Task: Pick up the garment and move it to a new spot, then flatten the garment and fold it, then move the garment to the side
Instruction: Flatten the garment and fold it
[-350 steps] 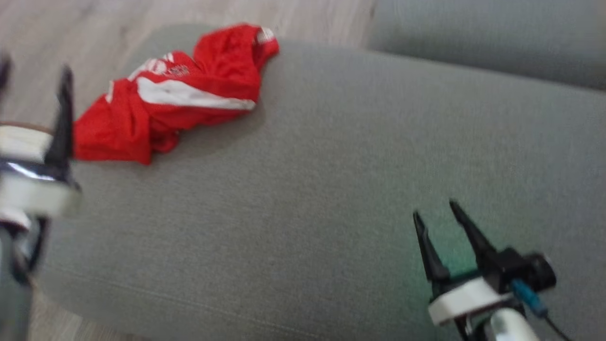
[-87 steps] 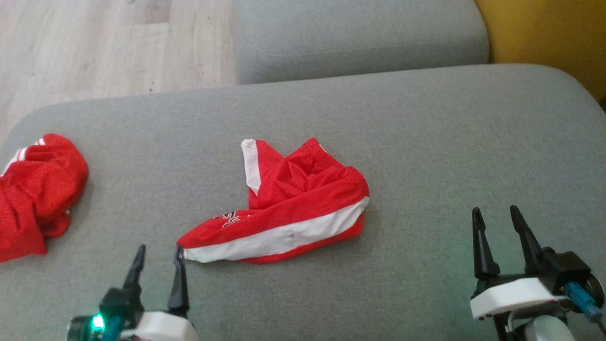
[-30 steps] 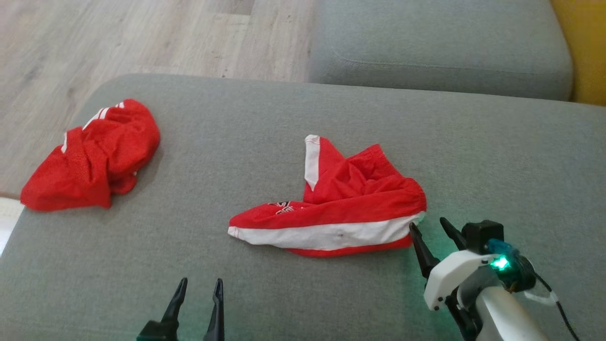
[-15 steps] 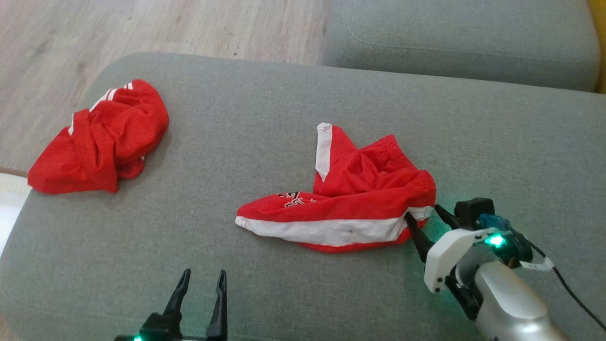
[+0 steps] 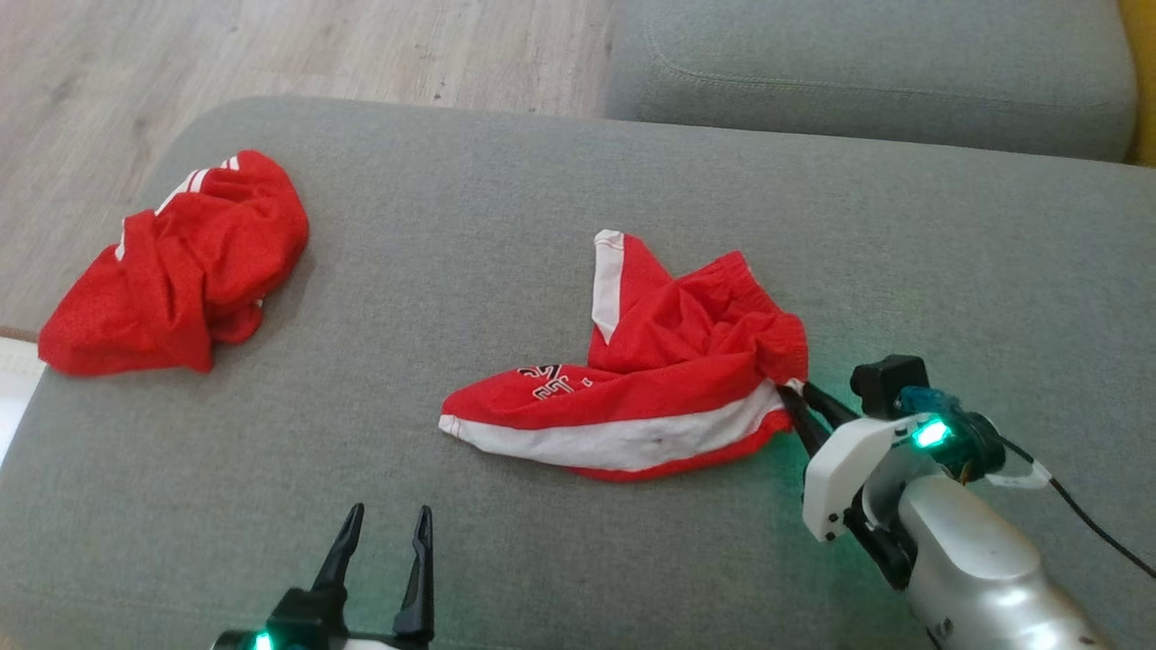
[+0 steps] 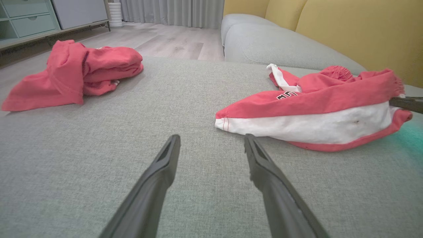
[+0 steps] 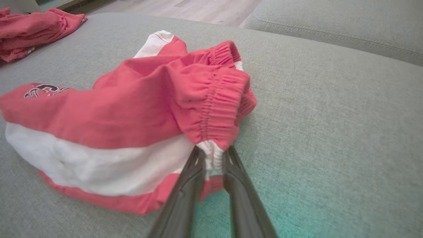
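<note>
Red-and-white garment (image 5: 632,402), seemingly black lettering (image 5: 546,384)

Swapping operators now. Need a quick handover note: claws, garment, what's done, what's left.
Left claw: open, holding nothing, low over the grey cushion near its front edge.
Right claw: shut on the garment, pinching the white edge at its right end.
Garment: crumpled mid-cushion with some lettering showing, apart from the other red piece at the left corner.
Done: garment moved out of the heap it shared with that piece earlier.
Left: flatten, fold, move aside.
</note>
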Controlling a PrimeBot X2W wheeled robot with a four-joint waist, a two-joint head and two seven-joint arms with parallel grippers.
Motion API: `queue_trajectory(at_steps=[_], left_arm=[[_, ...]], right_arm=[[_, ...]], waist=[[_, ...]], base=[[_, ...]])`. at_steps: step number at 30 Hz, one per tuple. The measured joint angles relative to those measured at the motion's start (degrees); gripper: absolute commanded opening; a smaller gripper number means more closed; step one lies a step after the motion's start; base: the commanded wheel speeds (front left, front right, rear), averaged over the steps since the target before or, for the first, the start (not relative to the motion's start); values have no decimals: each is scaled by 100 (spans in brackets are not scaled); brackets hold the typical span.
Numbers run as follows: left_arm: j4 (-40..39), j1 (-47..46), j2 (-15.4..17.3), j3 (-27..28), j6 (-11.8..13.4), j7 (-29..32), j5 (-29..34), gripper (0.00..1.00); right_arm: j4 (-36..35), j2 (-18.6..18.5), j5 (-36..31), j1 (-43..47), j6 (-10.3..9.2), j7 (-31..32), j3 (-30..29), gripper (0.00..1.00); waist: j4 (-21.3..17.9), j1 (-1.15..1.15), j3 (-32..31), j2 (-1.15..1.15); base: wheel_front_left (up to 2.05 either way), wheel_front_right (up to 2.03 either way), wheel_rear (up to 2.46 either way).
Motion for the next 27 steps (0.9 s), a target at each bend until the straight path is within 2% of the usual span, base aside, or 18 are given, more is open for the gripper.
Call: queue_trajectory(at_steps=[2, 7, 14, 24, 27], left_arm=[[9, 0, 0, 4, -2, 0, -1, 100], [143, -40, 0, -5, -94, 0, -81, 100], [795, -753, -65, -154, -420, 214, -159, 100], [2299, -1768, -389, -73, -360, 564, -389, 100], [2646, -1984, -427, -78, -470, 565, -414, 100]], right_arm=[[5, -4, 43, 0, 0, -49, 68, 0], [-34, -16, 154, 1, 0, -233, 177, 0], [-176, -40, 253, 1, 0, -270, 275, 0], [-255, -42, 309, -169, 0, -269, 394, 0], [-269, -41, 313, -213, 0, -269, 407, 0]], waist=[[-40, 0, -17, 0], [-167, 0, -43, 0], [-373, 0, 11, 0], [-634, 0, 226, 0], [-693, 0, 277, 0]], base=[[0, 0, 0], [0, 0, 0], [0, 0, 0], [0, 0, 0], [0, 0, 0]])
